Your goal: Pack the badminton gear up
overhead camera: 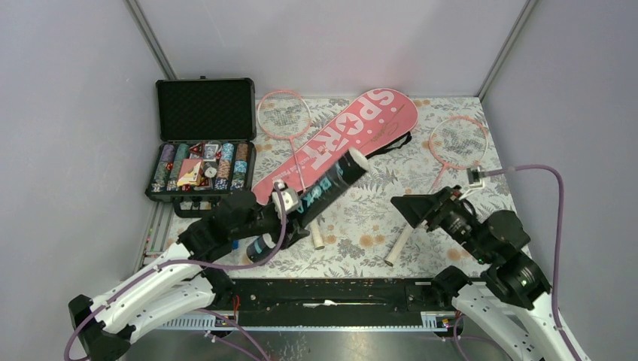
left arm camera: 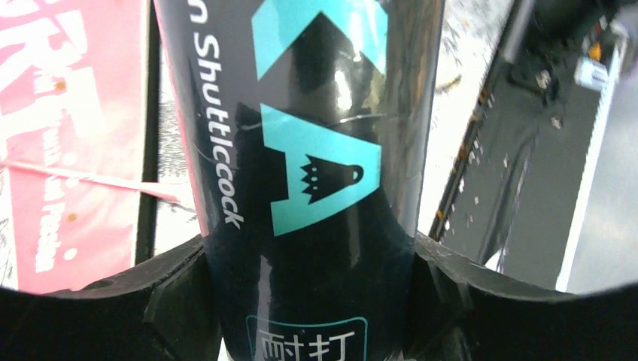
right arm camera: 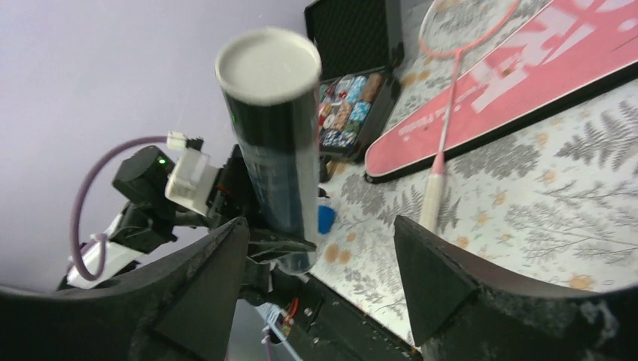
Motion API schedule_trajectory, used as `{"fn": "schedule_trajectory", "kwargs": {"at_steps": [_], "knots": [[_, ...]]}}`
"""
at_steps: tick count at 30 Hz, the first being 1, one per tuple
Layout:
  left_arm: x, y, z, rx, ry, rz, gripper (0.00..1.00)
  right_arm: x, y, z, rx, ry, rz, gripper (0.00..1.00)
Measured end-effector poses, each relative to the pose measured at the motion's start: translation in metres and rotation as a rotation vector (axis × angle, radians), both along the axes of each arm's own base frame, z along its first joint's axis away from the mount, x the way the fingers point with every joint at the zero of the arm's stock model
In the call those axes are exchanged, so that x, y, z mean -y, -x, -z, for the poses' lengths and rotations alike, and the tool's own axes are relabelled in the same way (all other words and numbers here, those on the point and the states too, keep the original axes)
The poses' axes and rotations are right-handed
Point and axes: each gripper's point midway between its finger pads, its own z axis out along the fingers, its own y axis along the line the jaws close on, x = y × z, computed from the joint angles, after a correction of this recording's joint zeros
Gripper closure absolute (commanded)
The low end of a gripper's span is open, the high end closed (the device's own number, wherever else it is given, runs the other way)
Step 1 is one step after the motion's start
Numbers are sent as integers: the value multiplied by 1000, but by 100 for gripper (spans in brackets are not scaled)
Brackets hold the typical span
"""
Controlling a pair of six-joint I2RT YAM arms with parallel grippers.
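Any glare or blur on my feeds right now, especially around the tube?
Left wrist: the shuttlecock tube fills the frame, with white glare streaks on its glossy black surface; the lettering is legible and the background is blurred. Right wrist: mildly soft throughout, and the edge of the tube's white cap is smeared. Top external: even light, only soft shadows, sharp.

Floral cloth (overhead camera: 361, 226) lies between the two hands. The black tube (overhead camera: 335, 184), slanting up from the left hand (overhead camera: 282, 216), bars the middle-left. The pink bag (overhead camera: 353, 128) fills the back centre and the open chip case (overhead camera: 203, 143) the back left. A racket (overhead camera: 457, 141) runs beneath the right hand (overhead camera: 412, 209).
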Motion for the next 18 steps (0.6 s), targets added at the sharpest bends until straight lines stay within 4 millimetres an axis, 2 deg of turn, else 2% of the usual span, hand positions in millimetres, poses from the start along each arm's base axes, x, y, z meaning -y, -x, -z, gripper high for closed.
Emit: {"fn": "schedule_trajectory", "kwargs": {"at_steps": [2,5,11,14,18], "knots": [[-1,-11,-10,-19,23,-86,64,11,3,-2,24,1,39,16],[-2,-32,-16,-62,21,-226,65,14,5,3,17,25,41,13],[-15,-73,6,-161,-105,-499,65,12,9,18,-22,90,14,14],[-29,-89,18,-198,-168,-620,65,15,10,23,-26,110,21,17],[-50,-106,25,-221,-190,-752,63,23,6,27,-29,100,72,19]]}}
